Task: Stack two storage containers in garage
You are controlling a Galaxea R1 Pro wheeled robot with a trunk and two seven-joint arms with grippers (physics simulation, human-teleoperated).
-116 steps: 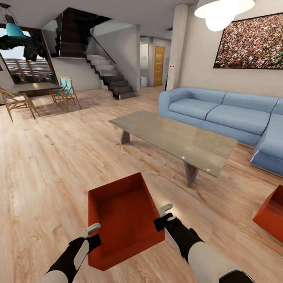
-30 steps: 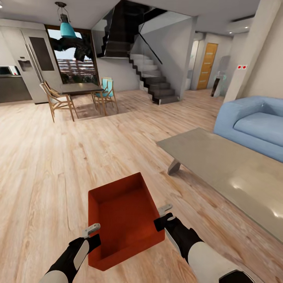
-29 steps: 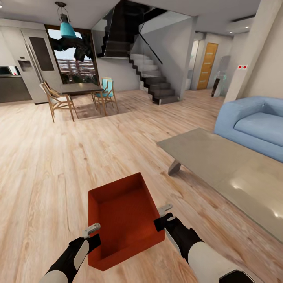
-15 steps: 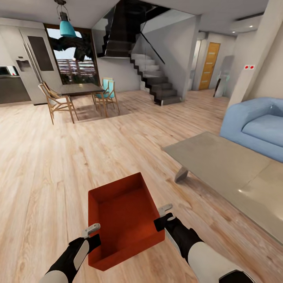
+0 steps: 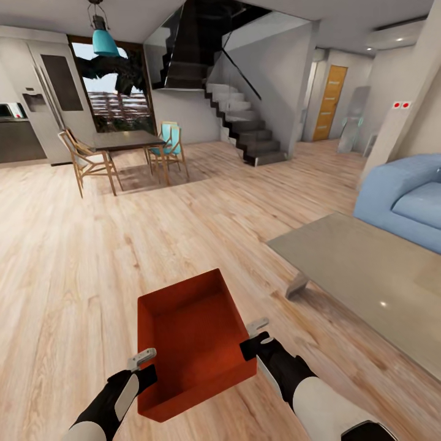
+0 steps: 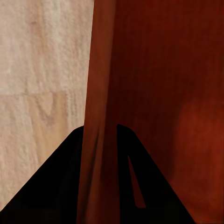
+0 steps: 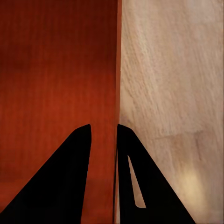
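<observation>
Orange-red storage container was carried in front of the robot above the living room's wood-plank floor, open top up. Left end effector pinched its left wall, one finger outside the wall and one inside; right end effector likewise pinched the right wall, fingers straddling it. Coffee table and blue sofa sat to the right, dining table and staircase further ahead.

no readable text, label, brand or number anywhere. the only sign-like mark is a small white plate with two red dots on the pillar, upper right of the head view.
</observation>
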